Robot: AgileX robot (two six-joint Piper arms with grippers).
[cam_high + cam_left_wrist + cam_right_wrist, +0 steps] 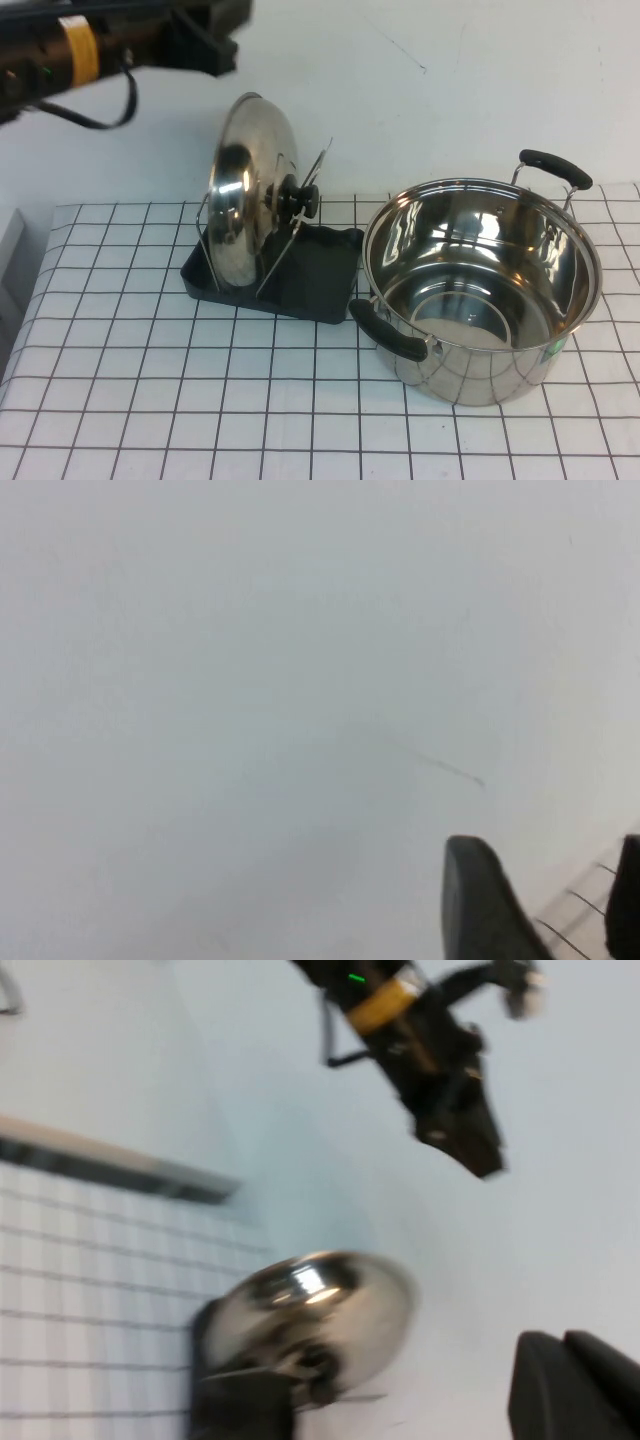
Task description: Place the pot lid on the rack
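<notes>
1. The pot lid (245, 195) stands on edge in the rack (310, 280), held between the upright wire loops (300, 215). Its black knob (298, 200) faces the steel pot (480, 290). The shiny dome leans slightly away from the pot.
2. The rack sits on the checked bench (150, 400), near the far edge and left of centre. The pot stands just beside it on the right, open and empty. One black pot handle (390, 335) comes close to the rack's near corner; I cannot tell whether they touch.
3. The left gripper (215, 35) hangs high at the top left of the high view, above and behind the lid and well apart from it. Nothing is between its fingers. The left wrist view shows two dark fingers (485, 900) with a gap between them and only the wall and a bit of the checked bench beyond, so I read the gripper as parted and empty.
4. The right gripper (575, 1385) does not appear in the high view. The right wrist view shows its dark fingertips in a corner, close together, with nothing visibly held; how wide the gap is I cannot tell. That camera looks across at the lid (320, 1315) on the rack and at the left arm (420, 1040) above it.
5. Judgement: placement looks done. The lid rests unsupported by either gripper. What seems left is clearing the left arm and confirming the lid stays put.
</notes>
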